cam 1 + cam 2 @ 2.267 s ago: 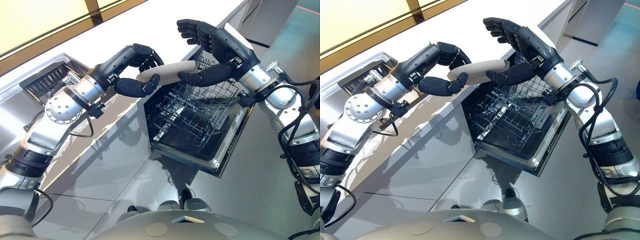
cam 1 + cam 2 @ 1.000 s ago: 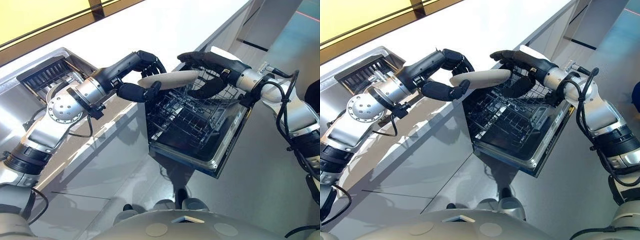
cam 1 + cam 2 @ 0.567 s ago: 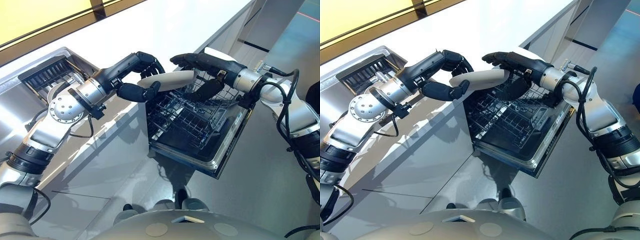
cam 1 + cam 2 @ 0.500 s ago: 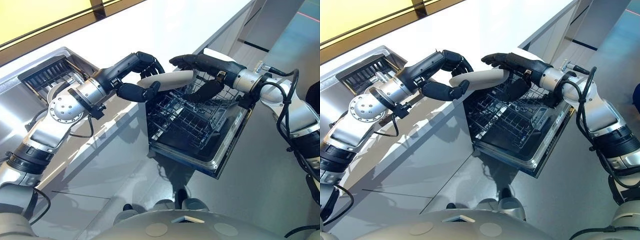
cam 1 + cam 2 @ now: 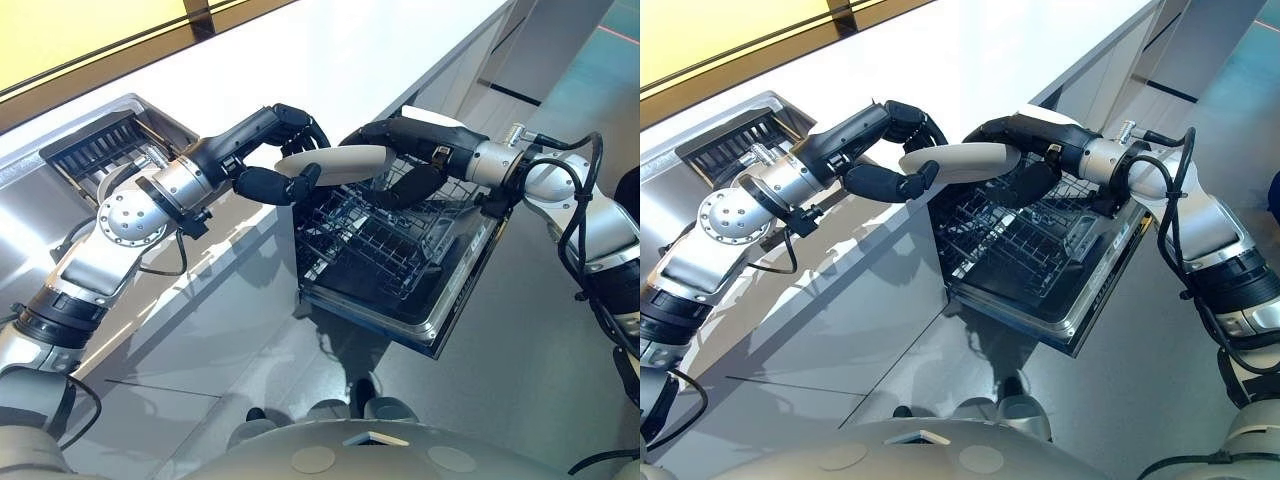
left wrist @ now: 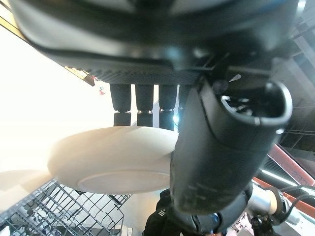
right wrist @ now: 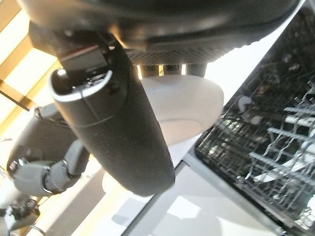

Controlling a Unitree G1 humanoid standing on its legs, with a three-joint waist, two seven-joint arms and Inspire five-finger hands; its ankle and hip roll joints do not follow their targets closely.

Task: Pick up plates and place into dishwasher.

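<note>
A cream plate (image 5: 340, 160) is held steeply tilted above the open dishwasher's wire rack (image 5: 380, 240). My left hand (image 5: 245, 135) grips its left rim, fingers curled over the top and thumb (image 6: 216, 162) pressed beneath. From the other side my right hand (image 5: 430, 140) closes on the right rim: its fingers bend down over the plate's top and its thumb (image 7: 118, 128) sits against the underside. The plate (image 7: 189, 105) shows between thumb and closing fingers in the right wrist view.
The dishwasher's door (image 5: 455, 290) lies folded down with the dark rack pulled out over it. A white counter (image 5: 300, 60) runs behind both arms. A sink with a slatted drainer (image 5: 100, 150) sits at the far left. Grey floor lies below the door.
My right hand has moved down onto the plate, and its straight fingers have bent down over the rim with the thumb under it. The left hand still holds the plate in place.
</note>
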